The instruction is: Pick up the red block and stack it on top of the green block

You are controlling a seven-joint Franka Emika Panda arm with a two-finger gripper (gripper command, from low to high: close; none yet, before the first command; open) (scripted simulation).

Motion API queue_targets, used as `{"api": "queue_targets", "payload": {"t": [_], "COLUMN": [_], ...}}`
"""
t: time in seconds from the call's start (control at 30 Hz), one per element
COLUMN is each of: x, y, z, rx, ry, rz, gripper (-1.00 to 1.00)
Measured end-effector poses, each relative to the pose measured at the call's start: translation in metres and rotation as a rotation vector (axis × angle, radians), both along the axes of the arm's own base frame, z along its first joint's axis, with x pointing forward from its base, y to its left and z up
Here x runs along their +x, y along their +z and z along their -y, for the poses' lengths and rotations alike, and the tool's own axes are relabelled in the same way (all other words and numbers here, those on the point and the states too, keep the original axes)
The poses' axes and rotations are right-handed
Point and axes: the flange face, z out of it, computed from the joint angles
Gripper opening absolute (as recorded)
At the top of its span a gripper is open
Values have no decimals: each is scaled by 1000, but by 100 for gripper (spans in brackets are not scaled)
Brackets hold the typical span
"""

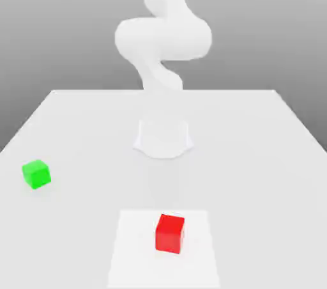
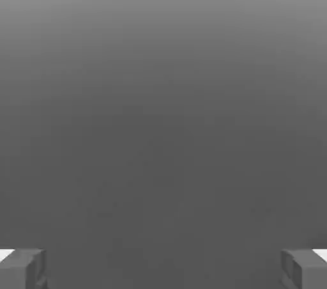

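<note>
The tool [image 2: 163,268] is spread wide and holds nothing. The red block [image 1: 170,233] sits near the table's [image 1: 255,153] front edge — the green block [image 1: 36,174] well apart, toward the exterior view's left. Best to center over red, square the fingers [image 2: 22,268] to its faces, then descend — straight.

Exterior view faces arm [image 1: 163,38] across table [image 1: 255,128] — raised; hand view peers between jaws.

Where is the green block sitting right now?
In the exterior view the green block rests on the white table near its left edge, well apart from the red block, which sits nearer the camera.
</note>
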Motion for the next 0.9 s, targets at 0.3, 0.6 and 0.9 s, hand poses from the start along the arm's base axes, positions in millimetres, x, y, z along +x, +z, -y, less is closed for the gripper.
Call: {"api": "queue_targets", "payload": {"t": [0.3,0.6,0.9], "x": [67,75,31], "y": [-154,-310,-450], "z": [-5,-13,-16], "rx": [-207,-362,-460], "ry": [345,725,1138], "rz": [-227,-431,-610], "gripper": [0,0,0]}}
